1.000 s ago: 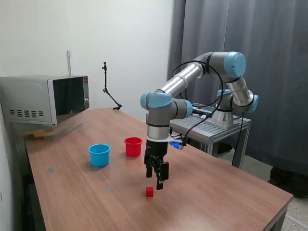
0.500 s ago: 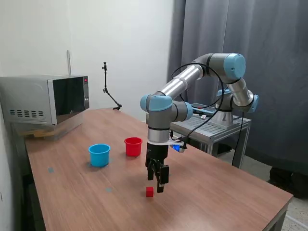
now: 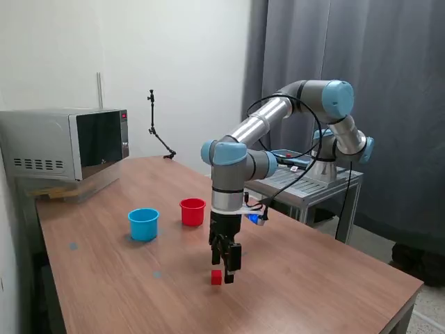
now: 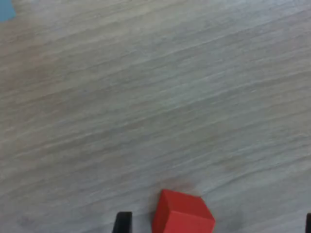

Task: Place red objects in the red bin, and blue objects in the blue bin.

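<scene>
Exterior view: a brown wooden desk fills the lower part of the scene. A silver and light blue robot arm reaches over it from a metal stand at the exterior view's right. Its black gripper points straight down, low over the desk, with the fingertips close around the top of a small red cube. The cube rests on the desk well in from the edges. From here it is hard to tell whether the fingers touch the cube.

Farther back on the desk stand two small round cups, close to each other but not touching. The red cup is nearer the arm, and the light blue cup is to the exterior view's left of it. Both are upright and well apart from the cube. A silver microwave sits at the far left corner of the desk. A thin black stand rises at the back edge. Behind are a white wall and a dark grey curtain.

Wrist view: pale wood grain fills almost the whole picture. The red cube lies at the edge of the picture, between two dark fingertips. The fingers are spread wide, with clear gaps on both sides of the cube, so nothing is gripped. A sliver of light blue shows in one corner.
</scene>
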### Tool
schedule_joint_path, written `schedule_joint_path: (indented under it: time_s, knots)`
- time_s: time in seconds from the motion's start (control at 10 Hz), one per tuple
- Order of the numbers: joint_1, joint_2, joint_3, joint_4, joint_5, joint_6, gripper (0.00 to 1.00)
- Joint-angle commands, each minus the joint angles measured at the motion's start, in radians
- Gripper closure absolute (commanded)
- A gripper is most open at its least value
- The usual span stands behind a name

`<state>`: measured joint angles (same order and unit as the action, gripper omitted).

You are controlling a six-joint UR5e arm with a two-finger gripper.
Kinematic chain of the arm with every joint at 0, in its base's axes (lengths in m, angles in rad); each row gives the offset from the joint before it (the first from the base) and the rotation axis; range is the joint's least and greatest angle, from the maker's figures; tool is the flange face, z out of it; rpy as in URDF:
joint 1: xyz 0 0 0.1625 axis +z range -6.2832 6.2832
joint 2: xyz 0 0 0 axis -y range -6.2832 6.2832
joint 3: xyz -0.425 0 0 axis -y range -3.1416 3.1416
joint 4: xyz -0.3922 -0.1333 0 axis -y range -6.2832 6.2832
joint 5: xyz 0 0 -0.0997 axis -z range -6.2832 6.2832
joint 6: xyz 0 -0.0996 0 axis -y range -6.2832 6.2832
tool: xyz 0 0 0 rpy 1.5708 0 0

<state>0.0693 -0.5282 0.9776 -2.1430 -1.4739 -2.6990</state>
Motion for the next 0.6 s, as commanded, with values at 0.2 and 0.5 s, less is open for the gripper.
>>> schedule_joint_path:
  time_s: [0.2, 0.5]
  knots:
    - [0.000, 0.007, -0.004, 0.006, -0.014, 0.002, 0.00]
    - [0.000, 0.007, -0.005, 0.020, -0.019, 0.015, 0.00]
